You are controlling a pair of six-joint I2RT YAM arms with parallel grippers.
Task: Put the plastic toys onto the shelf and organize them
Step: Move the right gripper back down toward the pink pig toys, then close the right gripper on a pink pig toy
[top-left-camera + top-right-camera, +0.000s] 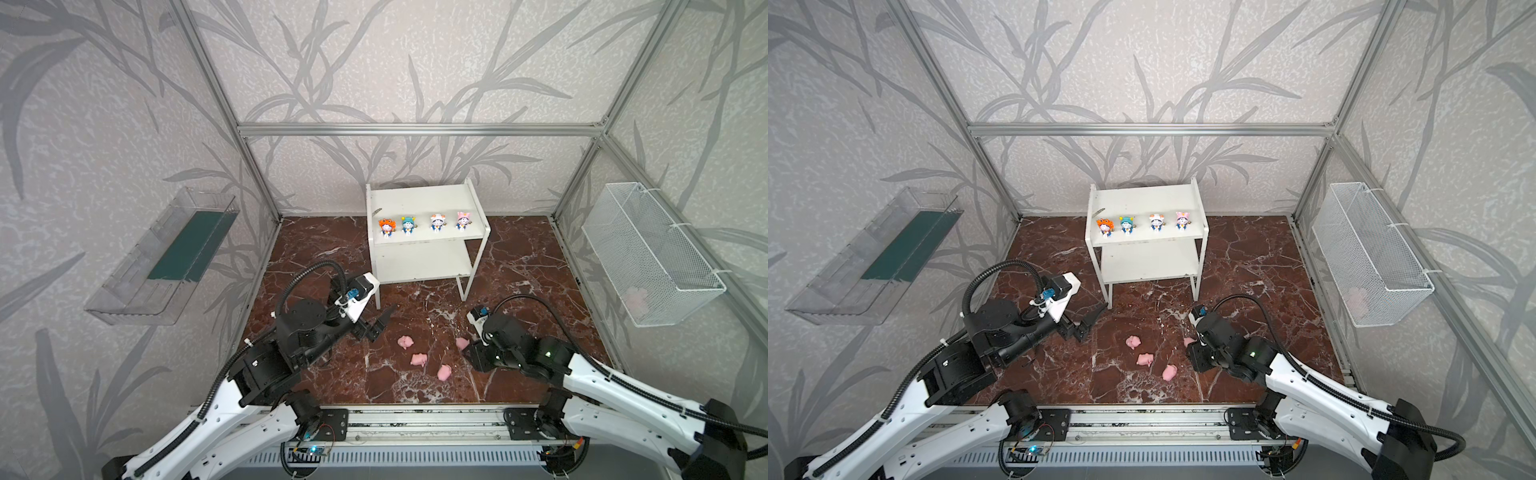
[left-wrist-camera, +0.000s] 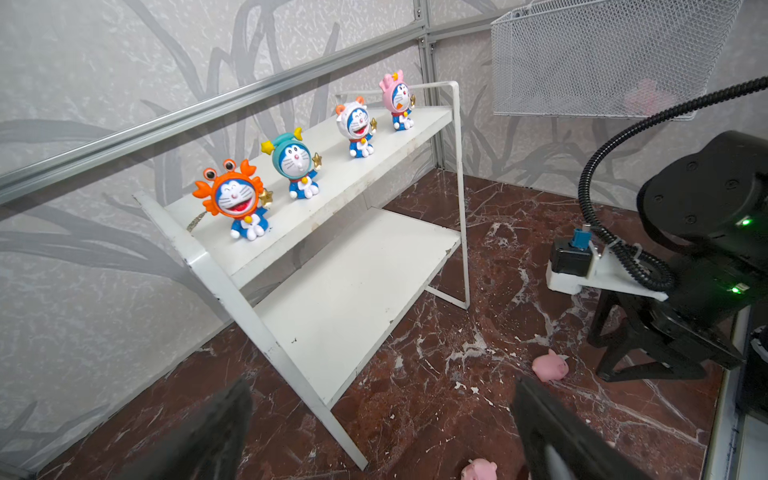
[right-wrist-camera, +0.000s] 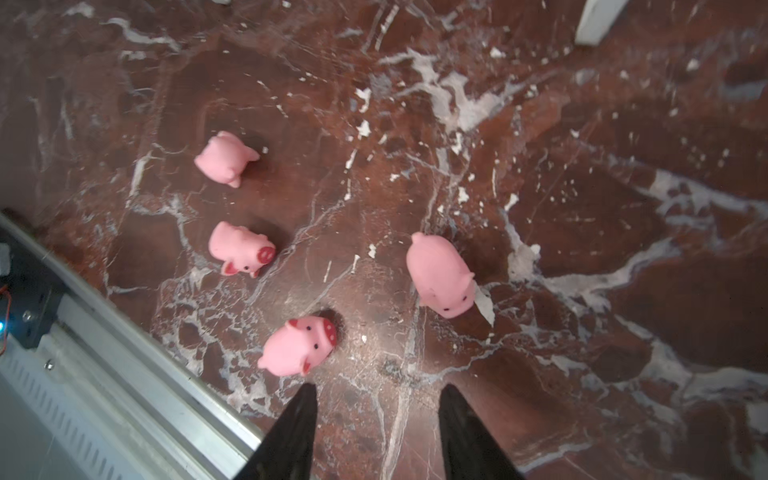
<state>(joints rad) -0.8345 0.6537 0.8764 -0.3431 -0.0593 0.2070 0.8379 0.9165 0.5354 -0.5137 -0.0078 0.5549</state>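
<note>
Closest in, four small pink pigs (image 3: pixel 301 345) lie spread out on the brown marble worktop (image 1: pixel 519 266). They are smooth and round, and two show red snouts. The right tool (image 3: pixel 378 388) hangs just above them, its two black fingers apart with nothing between. In both top views that tool half hides one pig (image 1: pixel 462 343). The left tool (image 2: pixel 382 384) is wide open and holds nothing. Farther back stands the white shelf (image 1: pixel 419 203). Four white-and-blue figurines sit in a row on its top board, with orange (image 1: pixel 386 227), teal (image 1: pixel 408 225), white (image 1: pixel 436 222) and pink (image 1: pixel 462 220) hats. A pale pink blur (image 1: pixel 636 299) in the wire basket (image 1: pixel 648 249) is too faint to name.
</note>
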